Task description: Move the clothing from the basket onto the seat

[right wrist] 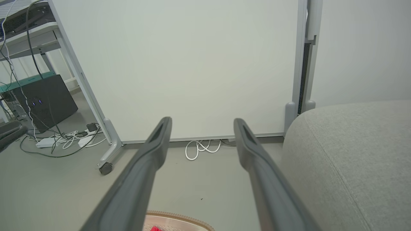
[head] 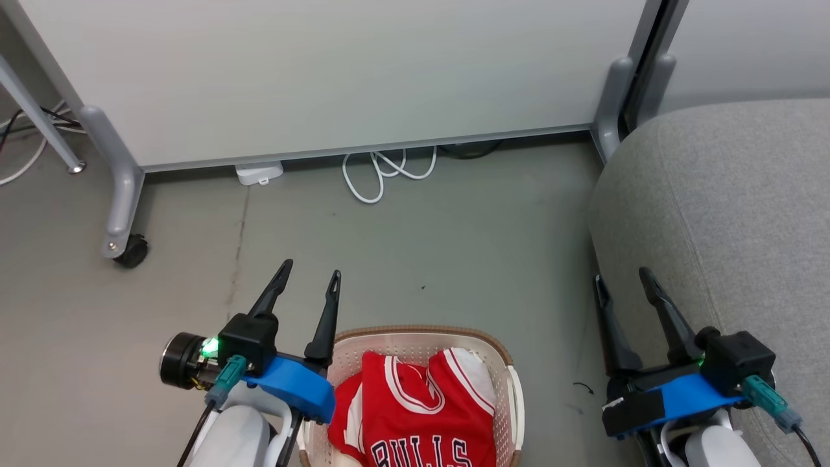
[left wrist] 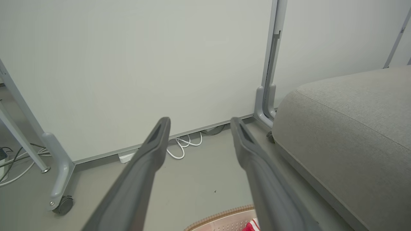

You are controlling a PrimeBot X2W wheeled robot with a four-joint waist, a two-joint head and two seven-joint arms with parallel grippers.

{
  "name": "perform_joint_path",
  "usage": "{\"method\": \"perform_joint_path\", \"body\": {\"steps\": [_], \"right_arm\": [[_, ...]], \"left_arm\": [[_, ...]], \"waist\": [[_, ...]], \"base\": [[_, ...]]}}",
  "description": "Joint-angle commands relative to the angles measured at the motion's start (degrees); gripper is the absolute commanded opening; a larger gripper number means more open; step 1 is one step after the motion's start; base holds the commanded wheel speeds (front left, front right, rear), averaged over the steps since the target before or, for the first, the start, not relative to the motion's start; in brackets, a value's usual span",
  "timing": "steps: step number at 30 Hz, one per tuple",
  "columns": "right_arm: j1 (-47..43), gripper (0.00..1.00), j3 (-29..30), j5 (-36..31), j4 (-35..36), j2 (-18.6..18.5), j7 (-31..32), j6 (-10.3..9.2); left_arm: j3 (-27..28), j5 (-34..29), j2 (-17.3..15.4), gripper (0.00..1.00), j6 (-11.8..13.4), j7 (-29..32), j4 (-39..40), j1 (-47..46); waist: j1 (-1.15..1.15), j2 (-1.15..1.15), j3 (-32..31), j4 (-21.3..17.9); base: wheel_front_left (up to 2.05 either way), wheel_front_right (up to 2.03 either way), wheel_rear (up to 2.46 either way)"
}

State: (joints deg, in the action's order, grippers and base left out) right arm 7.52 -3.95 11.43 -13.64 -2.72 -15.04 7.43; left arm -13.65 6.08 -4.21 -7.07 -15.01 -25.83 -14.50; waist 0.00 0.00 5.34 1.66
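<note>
The left gripper (left wrist: pixel 199 122) points toward a white partition panel (left wrist: pixel 144 64), its two dark fingers (left wrist: pixel 144 166) spread wide apart. At the foot of the panel lie a looped white cable (left wrist: pixel 183 147) and a small white box (left wrist: pixel 126 157). The panel's grey leg (left wrist: pixel 59 166) stands at its left end on a black castor (left wrist: pixel 64 205). Just right of the panel bulges the grey fabric seat (left wrist: pixel 346 144). Well in front of the panel, at the bottom edge, shows the woven brown rim of the basket (left wrist: pixel 221 215), with a scrap of red clothing (left wrist: pixel 252 226) inside.
</note>
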Motion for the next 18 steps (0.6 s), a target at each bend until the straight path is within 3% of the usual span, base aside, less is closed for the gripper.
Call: {"method": "perform_joint_path", "body": {"steps": [1,5,18], "right_arm": [[1.25,1.00,-0.09,-0.55,0.52,-0.29,-0.22,0.11],[3.38,1.00,-0.56,-0.96,1.31,-0.29,-0.22,0.11],[11.64,1.00,-2.05,-1.58,4.22,-0.28,-0.22,0.07]], "left_arm": [[-0.88,-0.32,-0.54,1.00,-0.27,-0.26,-0.96,-2.05],[-5.18,-1.36,-2.13,1.00,-0.34,-0.24,-4.67,-6.17],[-21.61,3.30,-6.89,1.00,-0.39,-0.22,-15.89,-19.36]], "waist": [[0.00,0.00,1.49,-0.91],[0.00,0.00,4.74,-2.39],[0.00,0.00,17.84,-7.46]], "base": [[0.00,0.00,0.00],[0.00,0.00,0.00],[0.00,0.00,0.00]]}}
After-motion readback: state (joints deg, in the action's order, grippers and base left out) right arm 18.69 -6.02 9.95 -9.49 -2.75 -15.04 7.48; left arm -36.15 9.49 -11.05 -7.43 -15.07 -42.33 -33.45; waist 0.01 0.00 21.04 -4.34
